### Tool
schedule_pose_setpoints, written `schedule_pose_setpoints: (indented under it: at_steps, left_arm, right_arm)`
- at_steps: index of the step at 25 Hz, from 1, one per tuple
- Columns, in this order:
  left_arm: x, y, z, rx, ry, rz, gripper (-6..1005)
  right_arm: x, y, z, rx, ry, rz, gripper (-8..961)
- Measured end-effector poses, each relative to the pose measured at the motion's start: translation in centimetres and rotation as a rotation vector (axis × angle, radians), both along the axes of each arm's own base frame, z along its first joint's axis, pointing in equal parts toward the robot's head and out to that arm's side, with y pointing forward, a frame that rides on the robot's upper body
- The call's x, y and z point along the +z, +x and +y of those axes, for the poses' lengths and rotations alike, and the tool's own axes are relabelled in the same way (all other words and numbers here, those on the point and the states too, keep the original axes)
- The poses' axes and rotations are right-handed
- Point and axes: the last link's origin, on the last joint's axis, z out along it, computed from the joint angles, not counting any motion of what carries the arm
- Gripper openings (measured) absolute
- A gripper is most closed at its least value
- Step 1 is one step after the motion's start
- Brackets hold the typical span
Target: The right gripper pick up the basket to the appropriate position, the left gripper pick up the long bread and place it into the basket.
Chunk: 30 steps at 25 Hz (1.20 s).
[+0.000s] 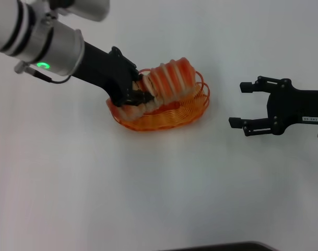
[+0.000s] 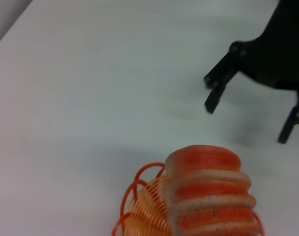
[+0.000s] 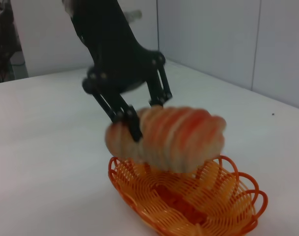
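The orange wire basket (image 1: 172,116) rests on the white table. My left gripper (image 1: 139,95) is shut on one end of the long bread (image 1: 171,77), an orange-red loaf with cream ridges, and holds it tilted just above the basket's inside. In the right wrist view the left gripper (image 3: 147,118) clamps the bread (image 3: 181,137) over the basket (image 3: 188,211). The left wrist view shows the bread's far end (image 2: 208,191) and the basket rim (image 2: 139,196). My right gripper (image 1: 239,104) is open and empty, to the right of the basket, apart from it; it also shows in the left wrist view (image 2: 245,123).
The white table (image 1: 148,198) stretches around the basket. A dark edge (image 1: 226,247) shows at the table's near side. A wall (image 3: 228,39) stands beyond the table in the right wrist view.
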Motion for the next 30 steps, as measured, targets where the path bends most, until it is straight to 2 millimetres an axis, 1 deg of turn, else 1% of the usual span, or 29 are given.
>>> schedule_pose_setpoints:
  at_steps: [4,10,14,17,19,20,22,25,26,28,30]
  left_arm:
    - [-1.1,-0.4,0.2,0.024,0.045,0.002,349]
    - [-0.2,-0.3,0.1,0.031,0.091,-0.059,544]
    - [0.6,-0.8,-0.1,0.058,0.099,-0.090,705]
    - [0.8,-1.0,-0.2,0.066,0.104,-0.099,817]
    - [2.9,-2.5,-0.5,0.127,0.125,-0.153,880]
    - [3.3,-2.8,-0.6,0.135,0.126,-0.163,911]
    - [4.8,-4.1,-1.4,0.156,0.120,-0.208,911]
    - [7.7,-6.8,-2.8,0.186,0.149,-0.300,911]
    - [8.9,-8.2,-3.5,0.205,0.176,-0.343,911]
    - [10.5,-10.6,-4.9,0.229,0.213,-0.405,911]
    - [10.9,-12.9,-6.5,0.259,0.223,-0.444,911]
  right_arm:
    - [0.0,-0.1,0.0,-0.003,-0.005,0.003,947]
    - [-0.2,-0.2,0.0,0.004,-0.014,0.000,947]
    - [-0.2,-0.2,0.0,0.005,-0.015,0.000,947]
    - [-0.2,-0.2,0.0,0.005,-0.014,-0.001,947]
    - [-0.2,-0.2,0.0,0.005,-0.014,-0.001,947]
    - [-0.2,-0.2,0.0,0.005,-0.014,-0.001,947]
    - [-0.1,-0.2,0.0,0.006,-0.013,-0.002,947]
    - [-0.1,-0.2,0.1,0.006,-0.010,-0.001,947]
    - [-0.1,-0.2,0.1,0.006,-0.009,-0.001,947]
    - [0.0,-0.3,0.2,0.008,-0.007,0.000,947]
    - [0.2,-0.3,0.2,0.010,-0.002,-0.004,947]
